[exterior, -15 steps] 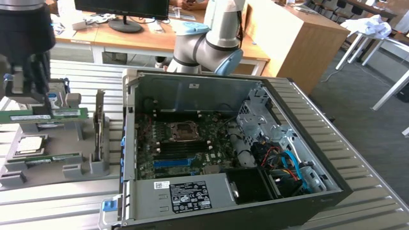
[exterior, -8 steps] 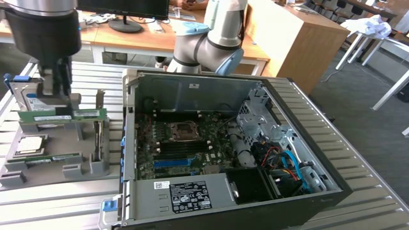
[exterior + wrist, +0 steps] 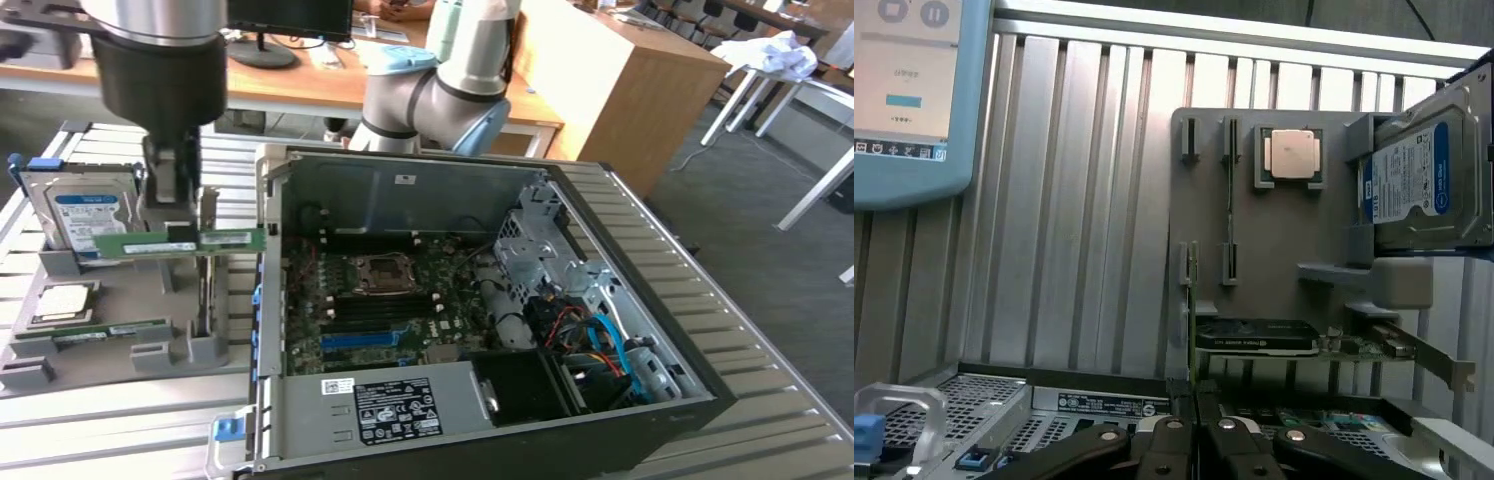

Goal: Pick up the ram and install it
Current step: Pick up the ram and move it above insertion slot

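Note:
The ram (image 3: 180,242), a long green stick with a pale label, hangs level above the grey parts tray (image 3: 134,355) at the exterior view's left. My gripper (image 3: 176,228) is shut on its upper edge from above. In the wrist view the ram (image 3: 1192,300) shows edge-on as a thin green line running out from between the gripper (image 3: 1194,415) fingers. A second green stick (image 3: 94,332) lies in a slot of the tray. The open computer case (image 3: 641,250) stands to the exterior view's right of the ram, its motherboard (image 3: 387,300) exposed.
On the tray stand a silver hard drive (image 3: 87,215) with a blue-and-white label and a square processor chip (image 3: 60,300). A graphics card (image 3: 1254,335) sits near the tray's edge. A touch-screen pendant (image 3: 904,90) lies on the slatted metal table (image 3: 747,400).

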You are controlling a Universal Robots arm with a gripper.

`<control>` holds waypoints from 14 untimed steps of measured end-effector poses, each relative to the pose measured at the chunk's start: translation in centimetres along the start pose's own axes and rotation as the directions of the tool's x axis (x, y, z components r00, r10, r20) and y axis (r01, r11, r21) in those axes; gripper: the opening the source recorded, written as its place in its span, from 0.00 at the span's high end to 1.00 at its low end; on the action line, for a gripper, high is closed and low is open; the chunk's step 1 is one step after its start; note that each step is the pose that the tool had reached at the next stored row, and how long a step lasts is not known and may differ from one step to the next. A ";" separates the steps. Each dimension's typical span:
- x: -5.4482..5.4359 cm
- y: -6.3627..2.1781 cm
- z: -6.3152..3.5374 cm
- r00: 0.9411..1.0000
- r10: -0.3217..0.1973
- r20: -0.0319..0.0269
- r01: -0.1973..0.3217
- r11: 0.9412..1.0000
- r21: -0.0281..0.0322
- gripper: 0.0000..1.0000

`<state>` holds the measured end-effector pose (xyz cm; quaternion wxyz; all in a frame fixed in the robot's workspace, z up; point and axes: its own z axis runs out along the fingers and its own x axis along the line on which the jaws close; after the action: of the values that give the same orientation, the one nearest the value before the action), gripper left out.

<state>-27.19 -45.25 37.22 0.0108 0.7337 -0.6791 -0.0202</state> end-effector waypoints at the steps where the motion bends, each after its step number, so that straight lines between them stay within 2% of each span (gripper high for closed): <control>1: 0.0 -0.45 -0.01 1.000 0.000 0.000 0.000 1.000 0.000 0.88; 14: 0.5 -6.36 -0.09 1.000 0.000 0.000 0.000 1.000 0.000 0.88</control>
<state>-20.82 -45.25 37.02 0.0109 0.7337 -0.6791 -0.0201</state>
